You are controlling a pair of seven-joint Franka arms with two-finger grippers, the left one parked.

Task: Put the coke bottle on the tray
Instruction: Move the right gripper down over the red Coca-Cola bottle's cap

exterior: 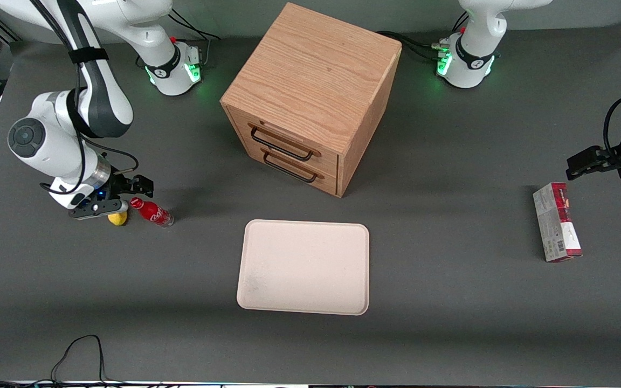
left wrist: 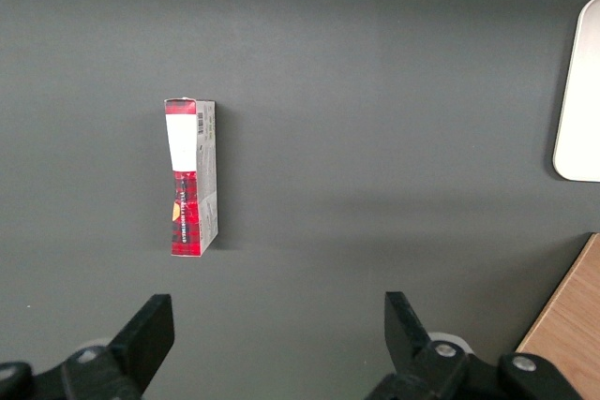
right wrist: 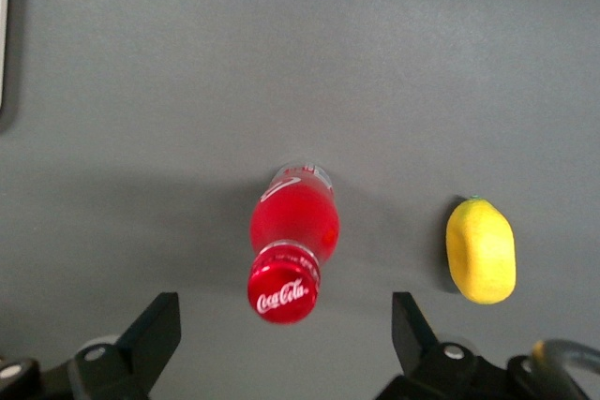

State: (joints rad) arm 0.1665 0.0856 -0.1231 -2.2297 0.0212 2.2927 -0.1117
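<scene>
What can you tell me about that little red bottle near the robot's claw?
The coke bottle is tiny, red, with a red cap bearing white script and a clear base. It stands upright on the grey table, beside a yellow lemon, apart from it. The gripper hovers above it, fingers open, touching nothing. The tray lies some way off.

1. The working arm (exterior: 68, 134) shows glossy white shells with dark grey bands at the joints and a round grey end cap
2. A black strap and black cables run down its links
3. The gripper (exterior: 107, 203), near the table at the working arm's end, is black with a small blue light and dark wedge-shaped fingers (right wrist: 155, 330)
4. Its white base (exterior: 173, 70) carries a black ring, green glow and red button
</scene>
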